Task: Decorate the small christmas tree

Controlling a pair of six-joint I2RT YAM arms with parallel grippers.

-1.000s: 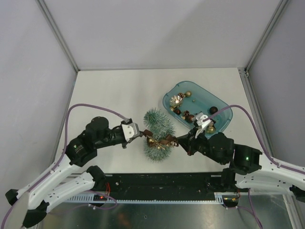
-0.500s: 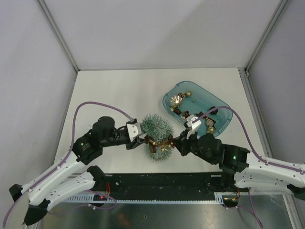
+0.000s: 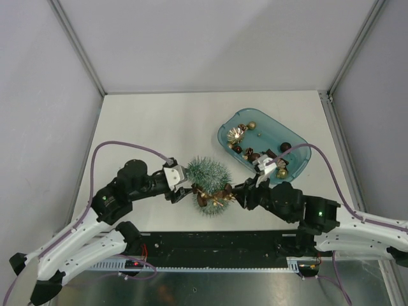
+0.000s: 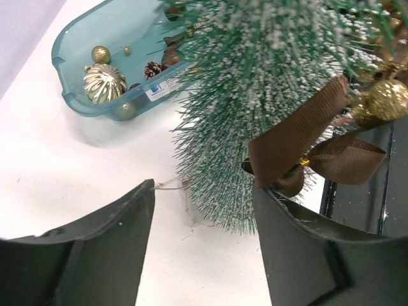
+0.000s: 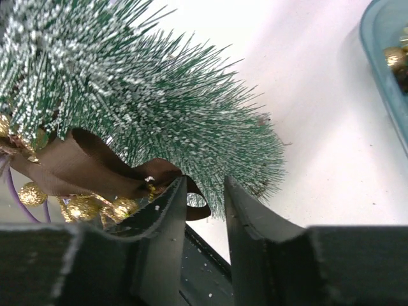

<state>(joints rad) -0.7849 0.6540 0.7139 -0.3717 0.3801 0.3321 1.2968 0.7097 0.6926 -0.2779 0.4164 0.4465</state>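
Note:
The small christmas tree [image 3: 210, 177], frosted green and bristly, stands near the table's front between my two grippers. A brown ribbon garland with gold glitter balls [image 3: 215, 193] lies draped across its near side. My left gripper [image 3: 184, 190] is open at the tree's left edge, and in the left wrist view the ribbon bow [image 4: 319, 150] hangs just beyond the right finger [image 4: 319, 255]. My right gripper [image 3: 237, 191] is open a little at the tree's right. A ribbon loop [image 5: 199, 205] hangs by its left finger, not pinched. The tree's base is hidden.
A teal plastic tray [image 3: 220, 136] holding gold and brown ornaments and pine cones sits behind and right of the tree, also seen in the left wrist view as the tray [image 4: 64, 70]. The black rail [image 3: 210, 245] runs along the table's near edge.
Both grippers were shut on the ends of the ribbon garland and have opened, leaving it on the tree. The tree has shifted slightly; both arms stay close beside it.

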